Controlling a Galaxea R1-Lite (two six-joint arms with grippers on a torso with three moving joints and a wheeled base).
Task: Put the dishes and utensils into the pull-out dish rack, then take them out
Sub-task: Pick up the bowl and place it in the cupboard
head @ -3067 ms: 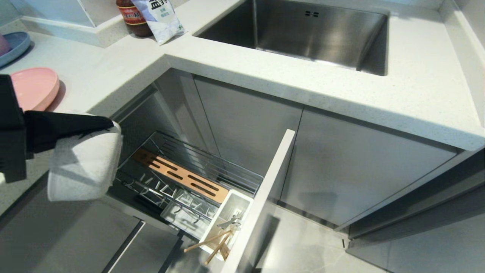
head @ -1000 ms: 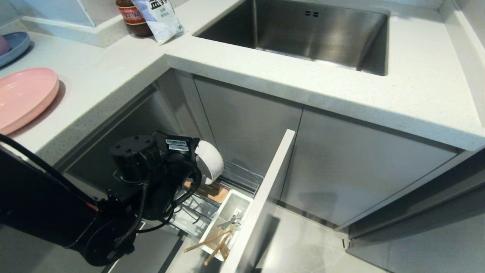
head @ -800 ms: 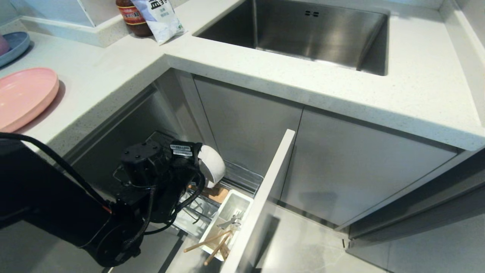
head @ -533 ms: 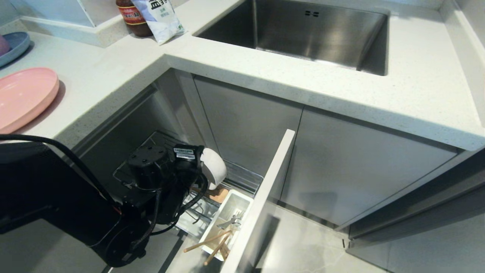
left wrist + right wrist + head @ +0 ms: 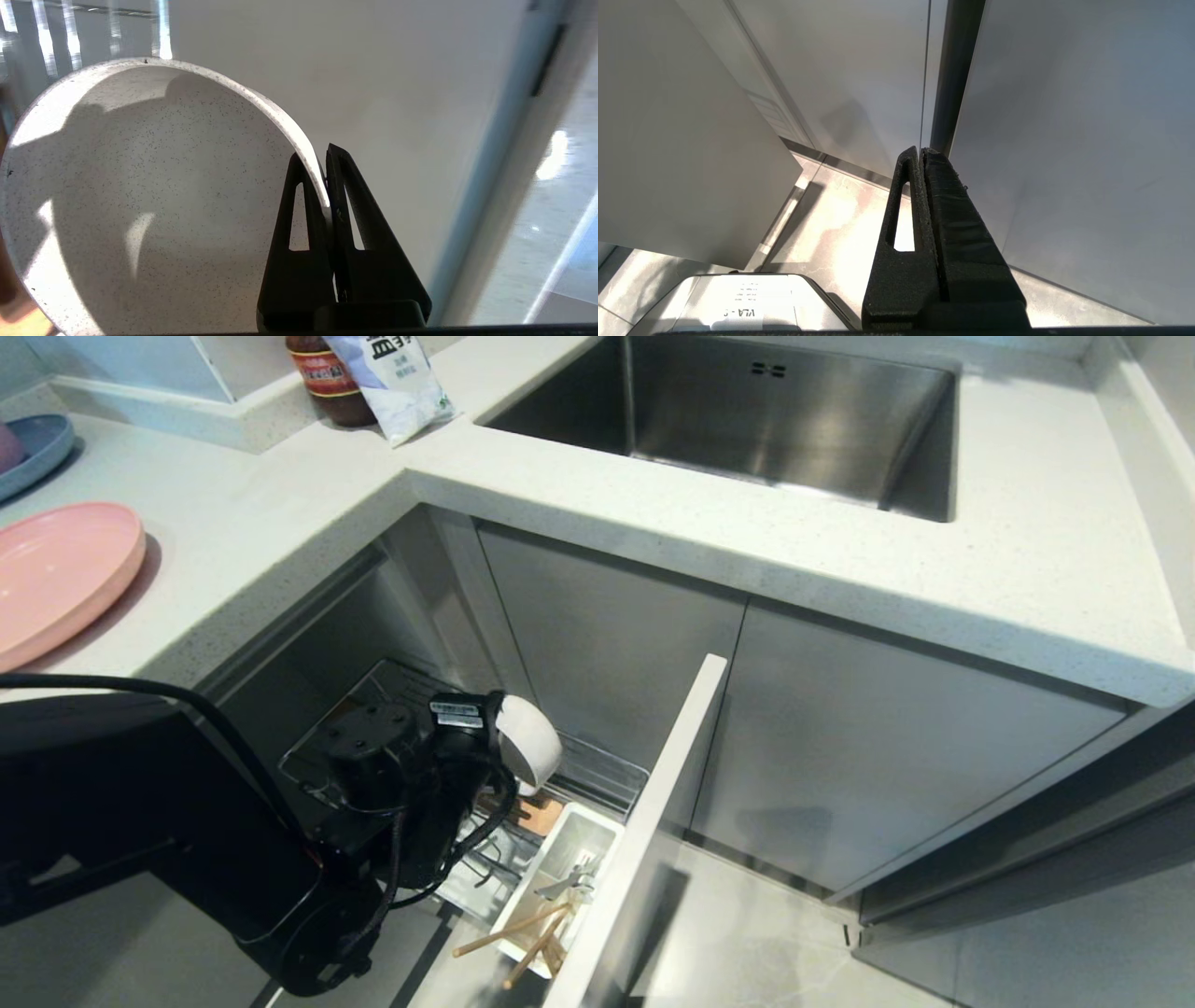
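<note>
Bowl (image 5: 528, 740) sits on edge in the left gripper (image 5: 322, 186), whose two black fingers pinch its rim, one inside and one outside the wall, so the speckled off-white hollow faces the wrist camera. Held upright like this, it looks ready to drop between the chrome wires of the pull-out dish rack (image 5: 597, 768), which would take a dish edge-on, not flat. In the head view the bowl hangs over the far right part of the rack, just above the brown wooden strip (image 5: 540, 813) and a little to the far left of the white cutlery box (image 5: 607, 828), where the chopsticks (image 5: 509, 935) and silver cutlery (image 5: 576, 880) already stand. Room is tight: the tall white front panel (image 5: 674, 775) rises near on the right, the grey cabinet face stands behind, and the countertop edge (image 5: 280, 574) overhangs the left side, so the easiest path seems straight down, with the rim kept off the box lip. The pink plate (image 5: 58, 577) lies flat on the counter at far left, not yet loaded. The right gripper (image 5: 922, 156) is parked low beside closed cabinet doors, its fingers pressed together on nothing.
</note>
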